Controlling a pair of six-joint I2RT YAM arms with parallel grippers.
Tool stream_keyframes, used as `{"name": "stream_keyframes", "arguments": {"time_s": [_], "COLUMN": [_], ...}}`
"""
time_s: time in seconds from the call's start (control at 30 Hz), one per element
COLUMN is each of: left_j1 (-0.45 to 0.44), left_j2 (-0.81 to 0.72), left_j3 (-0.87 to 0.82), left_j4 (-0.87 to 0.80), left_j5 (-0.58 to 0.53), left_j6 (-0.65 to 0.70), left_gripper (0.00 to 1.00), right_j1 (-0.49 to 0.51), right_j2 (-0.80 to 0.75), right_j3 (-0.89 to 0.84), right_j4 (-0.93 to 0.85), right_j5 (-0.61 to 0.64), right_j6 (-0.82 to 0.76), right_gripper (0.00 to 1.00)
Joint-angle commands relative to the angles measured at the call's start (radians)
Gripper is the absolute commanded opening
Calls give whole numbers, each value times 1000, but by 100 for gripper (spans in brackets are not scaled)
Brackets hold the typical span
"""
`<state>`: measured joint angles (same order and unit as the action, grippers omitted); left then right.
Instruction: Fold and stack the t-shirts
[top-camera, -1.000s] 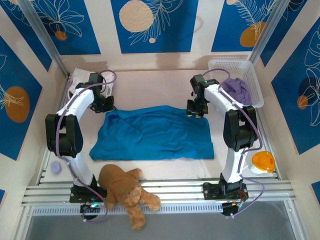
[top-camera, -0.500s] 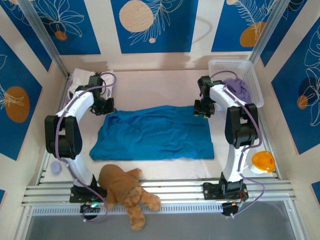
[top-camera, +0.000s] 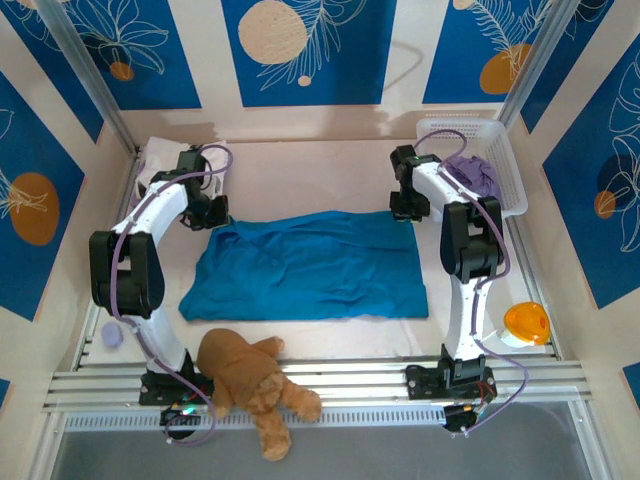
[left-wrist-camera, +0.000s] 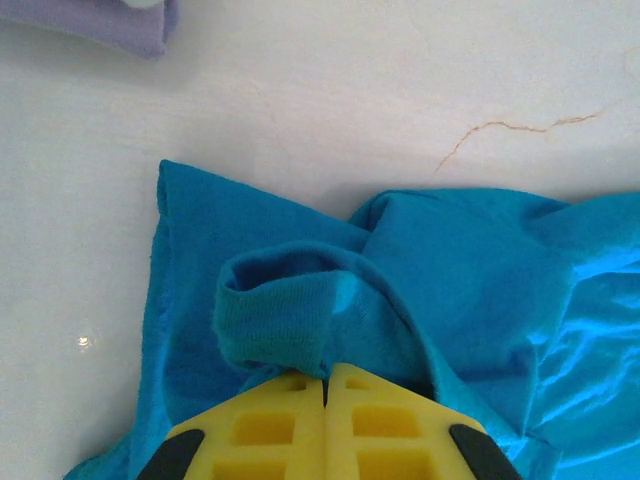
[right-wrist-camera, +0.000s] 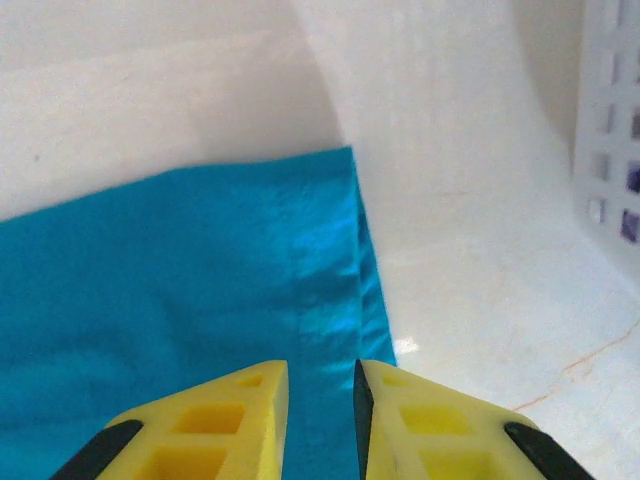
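A large teal-blue t-shirt (top-camera: 310, 265) lies spread flat in the middle of the table. My left gripper (top-camera: 212, 213) is at its far left corner. In the left wrist view the yellow fingers (left-wrist-camera: 270, 425) are shut on a raised fold of the teal cloth (left-wrist-camera: 280, 320). My right gripper (top-camera: 406, 208) hovers at the shirt's far right corner. Its fingers (right-wrist-camera: 225, 420) stand a little apart, and the shirt's hemmed edge (right-wrist-camera: 355, 260) lies flat below the gap. A lavender t-shirt (top-camera: 475, 178) is bunched in the white basket (top-camera: 500, 140).
A brown teddy bear (top-camera: 250, 380) lies on the near rail by the left arm's base. Pale folded cloth (top-camera: 156, 160) sits at the far left corner, its lavender edge (left-wrist-camera: 110, 25) just beyond the shirt. An orange object (top-camera: 525, 323) is at the right edge. The basket wall (right-wrist-camera: 610, 150) is close to my right gripper.
My right gripper has moved back and to the right, to the shirt's far right corner, and its fingers have come closer together. The left gripper stays shut on the cloth.
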<state>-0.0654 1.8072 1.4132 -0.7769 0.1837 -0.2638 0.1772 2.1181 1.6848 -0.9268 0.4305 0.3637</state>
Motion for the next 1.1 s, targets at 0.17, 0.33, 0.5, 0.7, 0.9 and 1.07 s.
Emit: {"name": "stream_keyframes", "arguments": {"time_s": [0.17,0.33,0.5,0.7,0.9,1.07], "left_j1": [11,12,11,10,12,12], "left_j2": [-20,-19,-20,-23,-25,-26], "left_j3": [15,14,10,11,10,11], "left_j4": [-15,-15,-18,-24,-28,-27], "left_j5": [17,19,19,14,11,10], "left_j6": [-4,-4,-2,2,5,3], "left_gripper": [0,0,0,0,0,0], "right_j1": [15,13,9,10,7,2], "right_j2": [53,71,80,91,90,110], "right_j3": [36,26,16,8,10,12], "right_j4": [11,25,36,45,47,43], "right_j5": [73,73,57,44,34,20], "right_j6": [-20,-23,-14,-6,-5,-1], "right_gripper": [26,25,20,19,14,18]}}
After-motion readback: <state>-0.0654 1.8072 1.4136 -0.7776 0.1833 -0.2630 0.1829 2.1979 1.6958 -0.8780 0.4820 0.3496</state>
